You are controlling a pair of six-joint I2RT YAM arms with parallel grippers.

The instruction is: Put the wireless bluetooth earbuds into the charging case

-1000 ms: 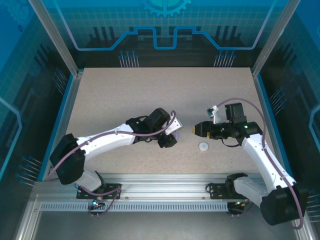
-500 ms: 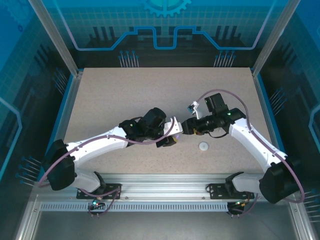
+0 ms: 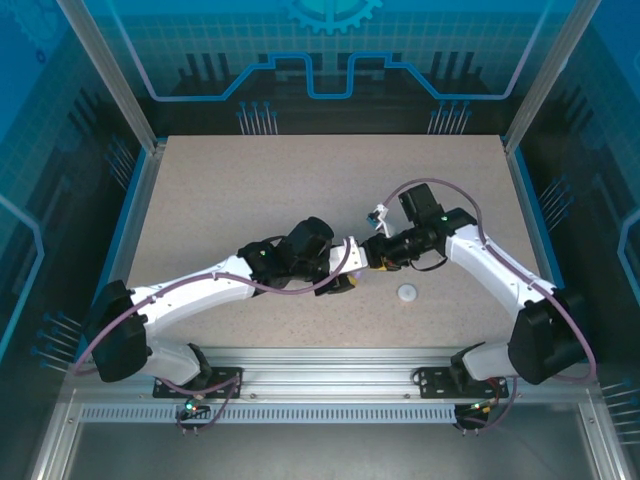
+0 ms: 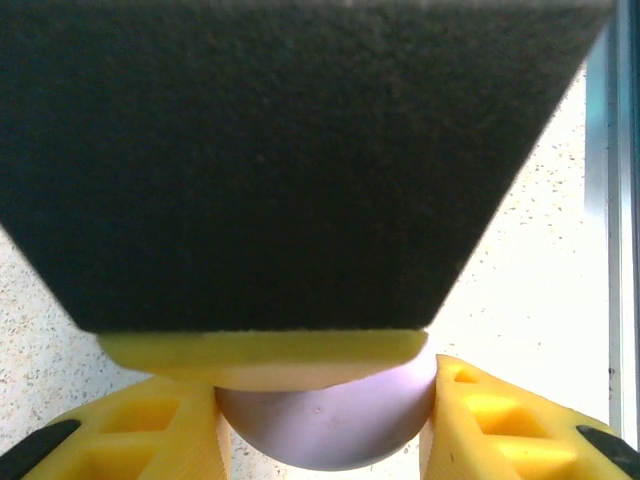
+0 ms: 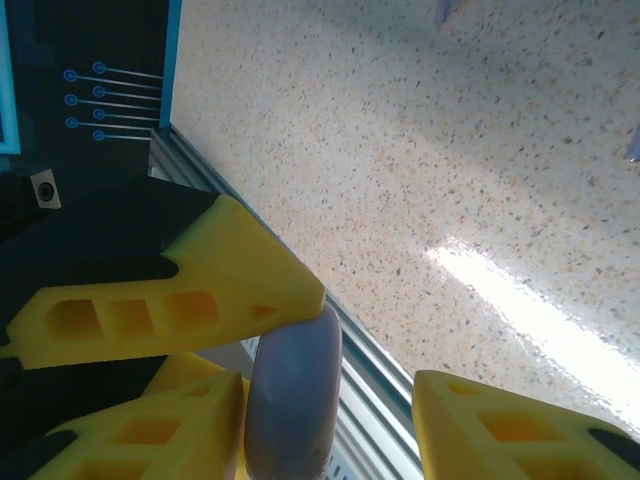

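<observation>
A pale purple round charging case point(image 4: 325, 435) is pinched between the yellow fingers of my left gripper point(image 4: 325, 400), which is shut on it well above the table at mid-front point(image 3: 345, 277). My right gripper point(image 3: 368, 256) has come up against it from the right. In the right wrist view the case point(image 5: 295, 400) stands edge-on between my right gripper's point(image 5: 335, 395) jaws, against the left finger point(image 5: 140, 435) with a gap to the right finger point(image 5: 520, 435). The right gripper's black-padded finger point(image 4: 290, 160) looms over the case. The earbuds are hidden.
A small white round case point(image 3: 407, 293) lies on the speckled table point(image 3: 300, 190), just right of the two grippers. Blue-edged glass walls point(image 3: 130, 210) enclose the table on three sides, and a metal rail point(image 3: 330, 362) runs along the near edge.
My right arm has swung left from beside the white case to meet the left gripper, its jaws narrowing around the purple case. The left arm shifted only slightly.
</observation>
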